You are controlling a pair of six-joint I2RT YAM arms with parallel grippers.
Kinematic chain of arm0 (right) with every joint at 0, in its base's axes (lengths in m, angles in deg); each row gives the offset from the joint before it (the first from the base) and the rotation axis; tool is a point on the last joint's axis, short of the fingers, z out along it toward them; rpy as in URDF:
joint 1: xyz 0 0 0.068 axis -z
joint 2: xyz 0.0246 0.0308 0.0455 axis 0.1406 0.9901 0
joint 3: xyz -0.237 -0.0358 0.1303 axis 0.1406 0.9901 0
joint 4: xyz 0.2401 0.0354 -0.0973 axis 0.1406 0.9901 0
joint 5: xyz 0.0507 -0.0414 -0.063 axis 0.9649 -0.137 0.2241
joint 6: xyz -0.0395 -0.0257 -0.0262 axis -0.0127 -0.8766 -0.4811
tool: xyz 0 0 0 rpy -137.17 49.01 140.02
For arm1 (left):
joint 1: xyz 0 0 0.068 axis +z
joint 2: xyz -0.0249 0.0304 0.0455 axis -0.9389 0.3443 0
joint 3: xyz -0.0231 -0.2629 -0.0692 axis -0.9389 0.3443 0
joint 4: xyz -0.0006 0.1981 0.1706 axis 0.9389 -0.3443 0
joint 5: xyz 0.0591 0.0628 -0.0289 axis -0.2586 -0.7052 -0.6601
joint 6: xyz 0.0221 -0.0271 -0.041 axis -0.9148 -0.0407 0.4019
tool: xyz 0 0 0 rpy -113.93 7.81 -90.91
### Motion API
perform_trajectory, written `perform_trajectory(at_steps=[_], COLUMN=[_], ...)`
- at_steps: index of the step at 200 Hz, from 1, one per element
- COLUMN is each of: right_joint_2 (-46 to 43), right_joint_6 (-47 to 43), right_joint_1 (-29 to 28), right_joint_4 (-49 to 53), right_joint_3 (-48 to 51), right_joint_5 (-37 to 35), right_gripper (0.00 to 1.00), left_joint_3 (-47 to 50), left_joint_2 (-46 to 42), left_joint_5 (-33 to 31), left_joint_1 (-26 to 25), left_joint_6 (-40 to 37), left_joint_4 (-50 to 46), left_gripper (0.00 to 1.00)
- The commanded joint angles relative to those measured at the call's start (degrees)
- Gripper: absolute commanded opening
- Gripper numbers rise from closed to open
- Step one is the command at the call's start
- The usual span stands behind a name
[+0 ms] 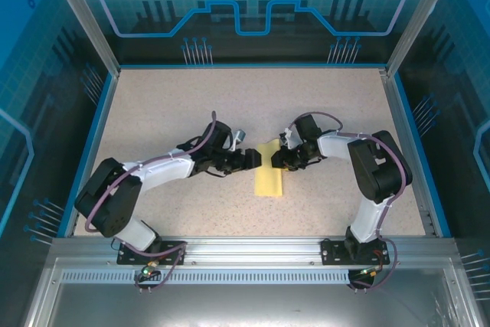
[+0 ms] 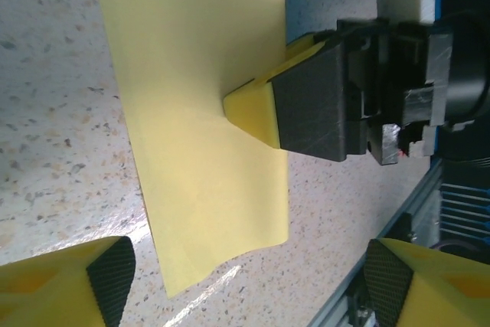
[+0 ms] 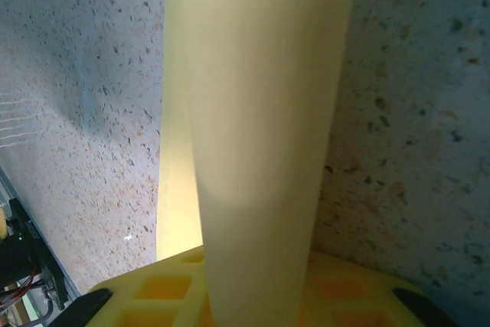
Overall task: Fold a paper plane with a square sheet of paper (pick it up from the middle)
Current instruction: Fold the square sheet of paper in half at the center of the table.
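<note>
Holding tool: right gripper (image 1: pixel 276 160), drawn narrow and nipped onto the sheet of paper (image 1: pixel 269 180) at its right-hand long edge.
Right gripper from the left wrist view: one black finger with a yellow tip (image 2: pixel 253 109) lies on top of the paper's edge; the finger beneath it is hidden.
Right gripper from its own wrist view: yellow fingers (image 3: pixel 164 289) sit close together at the bottom, and a pale layer of paper rises out from between them in a soft curve.
Free tool: left gripper (image 1: pixel 255 160), jaws spread wide and holding nothing.
Left fingers: the carbon-faced pads (image 2: pixel 107 281) stand far apart, with the sheet's nearest edge lying between them and clear of both.
Gripper spacing: the two tips face each other across the paper, the left one just beside its left edge.
Sheet shape: pale yellow, folded into a narrow strip that is longer than it is wide.
Sheet position: middle of the table, long axis running away from the arm bases; its near end reaches closer to the bases than either gripper and lies flat.
Arms: left arm (image 1: pixel 122 197) and right arm (image 1: pixel 375 166) bend inward from their mounts on the aluminium rail (image 1: pixel 245 246).
Surface: speckled beige table (image 1: pixel 153 112).
Surround: blue patterned enclosure walls (image 1: pixel 253 5).
</note>
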Motion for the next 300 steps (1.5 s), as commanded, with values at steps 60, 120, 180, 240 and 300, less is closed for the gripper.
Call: perform_trajectory(at_steps=[60,120,180,240,300], right_joint_2=[-1.1,-1.8,-3.9,-8.0,-10.4], right_joint_6=[-1.1,-0.7,-0.6,-0.2,1.1], right_joint_1=[1.1,1.1,1.1,0.8,-1.9], right_joint_4=[1.4,1.4,1.6,4.1,4.7], right_joint_3=[1.2,1.2,1.7,3.4,5.0], right_joint_5=[0.4,0.0,-1.1,-7.3,-12.2], right_gripper=[0.28,0.3,0.35,0.46,0.48], left_joint_3=[-5.7,-8.4,-8.3,-8.8,-9.5], left_joint_2=[8.6,13.5,16.1,17.0,17.2], left_joint_5=[-8.2,-13.1,-14.1,-14.2,-12.8], left_joint_1=[-5.4,-8.6,-9.7,-9.7,-9.7], left_joint_6=[-4.7,-7.1,-7.9,-8.8,-8.1], left_joint_4=[-3.4,-5.1,-5.6,-5.6,-4.2], left_gripper=[0.49,0.44,0.33,0.31,0.32])
